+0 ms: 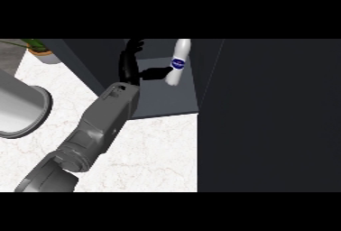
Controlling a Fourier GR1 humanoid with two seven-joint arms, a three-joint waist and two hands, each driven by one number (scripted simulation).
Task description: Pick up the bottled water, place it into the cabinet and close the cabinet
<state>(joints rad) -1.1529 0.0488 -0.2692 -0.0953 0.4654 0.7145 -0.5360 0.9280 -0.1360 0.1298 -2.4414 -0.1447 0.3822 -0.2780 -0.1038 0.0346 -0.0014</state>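
Head view shows one of my forearms point(100, 131) running up from the lower left corner across the pale marbled desk point(160, 149) and into the open cabinet point(166, 97). Which arm it is I cannot settle from this view alone; it enters at the left side, and no other hand shows.

My hand point(133, 65) is inside the cabinet, above its grey shelf floor. The fingers point(131, 47) stand straight and spread, pointing up toward the cabinet's back, and the thumb point(156, 72) sticks out sideways to the right. The hand is open and curls round nothing.

The bottled water point(178, 61) stands inside the cabinet, just to the right of my hand, a white bottle with a blue label, leaning slightly with its top tilted to the right. The tip of my thumb reaches the bottle's lower part at about the label; it looks like touching, though I cannot tell for sure. The fingers are apart from the bottle.

To the right, the dark cabinet door point(273, 117) fills the view. At the left edge lie a round grey metal rim point(30, 113) on the desk, and a potted plant point(39, 48) near the far corner.
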